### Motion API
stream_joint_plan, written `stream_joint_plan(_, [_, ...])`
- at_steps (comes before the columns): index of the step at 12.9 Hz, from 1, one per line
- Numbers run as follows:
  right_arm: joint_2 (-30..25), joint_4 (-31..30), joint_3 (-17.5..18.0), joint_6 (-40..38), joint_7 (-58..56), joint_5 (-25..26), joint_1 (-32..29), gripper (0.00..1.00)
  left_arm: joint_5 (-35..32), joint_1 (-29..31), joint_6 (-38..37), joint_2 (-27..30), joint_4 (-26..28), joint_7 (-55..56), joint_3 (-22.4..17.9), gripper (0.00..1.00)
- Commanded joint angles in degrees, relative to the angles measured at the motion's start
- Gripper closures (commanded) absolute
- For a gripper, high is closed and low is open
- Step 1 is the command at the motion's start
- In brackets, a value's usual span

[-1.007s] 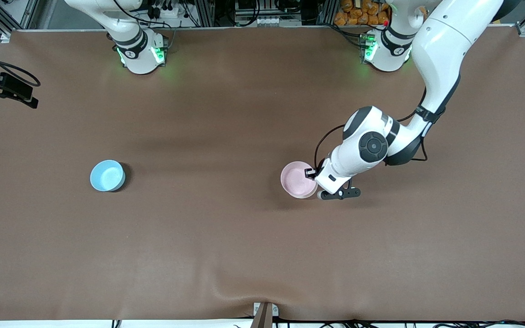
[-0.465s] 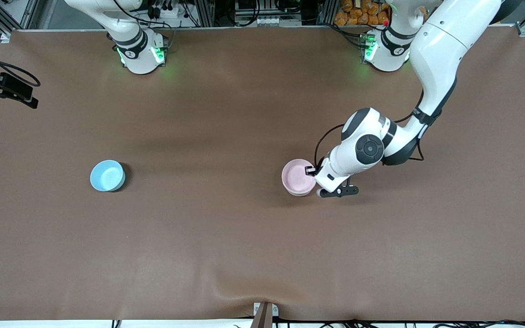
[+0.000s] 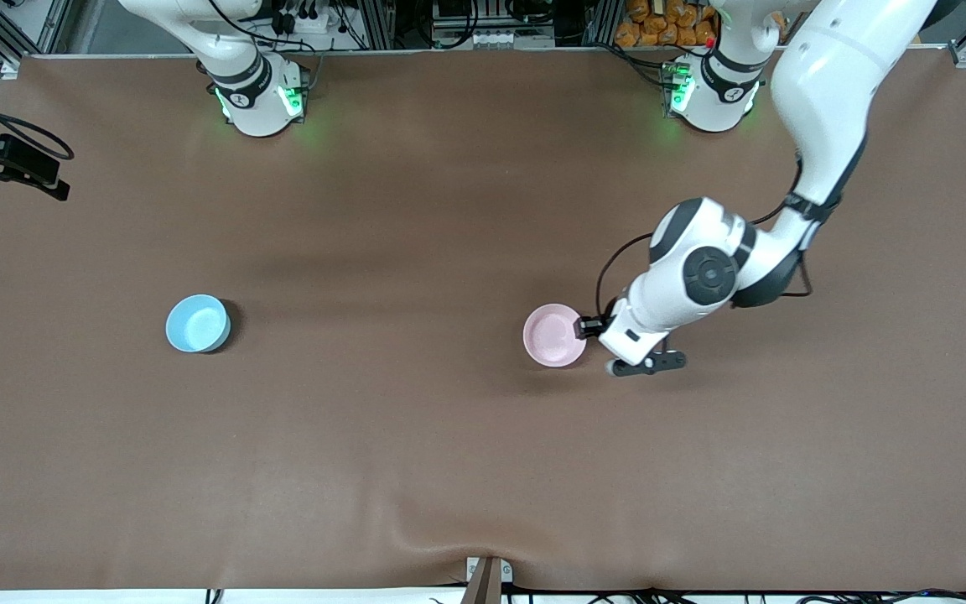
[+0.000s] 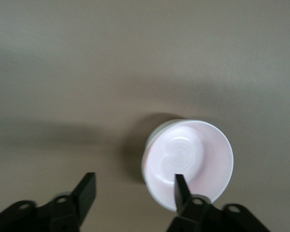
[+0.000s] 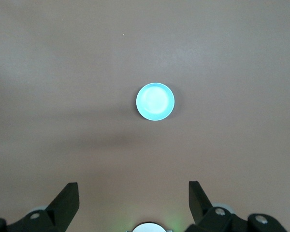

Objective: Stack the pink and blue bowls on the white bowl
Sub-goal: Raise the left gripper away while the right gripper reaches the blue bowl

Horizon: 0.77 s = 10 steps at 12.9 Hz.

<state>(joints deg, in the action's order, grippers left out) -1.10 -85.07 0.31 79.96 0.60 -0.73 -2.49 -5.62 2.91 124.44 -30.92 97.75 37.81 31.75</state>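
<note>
The pale pink bowl (image 3: 554,335) sits upright near the table's middle, toward the left arm's end. In the left wrist view it (image 4: 191,162) rests in a pale bowl of which only a whitish rim (image 4: 153,134) shows, which looks like the white bowl. My left gripper (image 4: 134,179) is open and empty well above the table beside the pink bowl, toward the left arm's end, with one finger (image 4: 180,186) in front of the bowl's rim. The light blue bowl (image 3: 196,323) sits alone toward the right arm's end. My right gripper (image 5: 133,186) is open and empty, high over the table, and its wrist view shows the blue bowl (image 5: 155,101).
The brown mat (image 3: 416,461) covers the whole table. The two arm bases (image 3: 258,96) stand along the edge farthest from the front camera. A small bracket (image 3: 487,577) sits at the mat's nearest edge.
My left gripper lowered the pink bowl, let it go and drew away toward the left arm's end. The pink bowl now sits still. The blue bowl has not moved.
</note>
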Motion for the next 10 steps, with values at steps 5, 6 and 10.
stream_joint_plan(5, [3.9, -2.6, 0.6, 1.8, -7.4, -0.7, -7.4, 0.0, -1.4, 9.1, -26.2, 9.7, -15.2, -2.5, 0.4, 0.0])
stream_joint_plan(6, [3.7, -5.4, 0.5, 4.2, -7.5, -0.6, -7.8, 0.0, -1.4, 10.1, -27.8, 11.0, -16.3, -5.3, 0.2, 0.0])
stream_joint_plan(10, [2.9, -21.7, -1.5, 20.6, -7.5, -1.2, -9.5, 0.0, -0.4, 15.3, -30.7, 17.3, -16.5, -9.2, 0.2, 0.0])
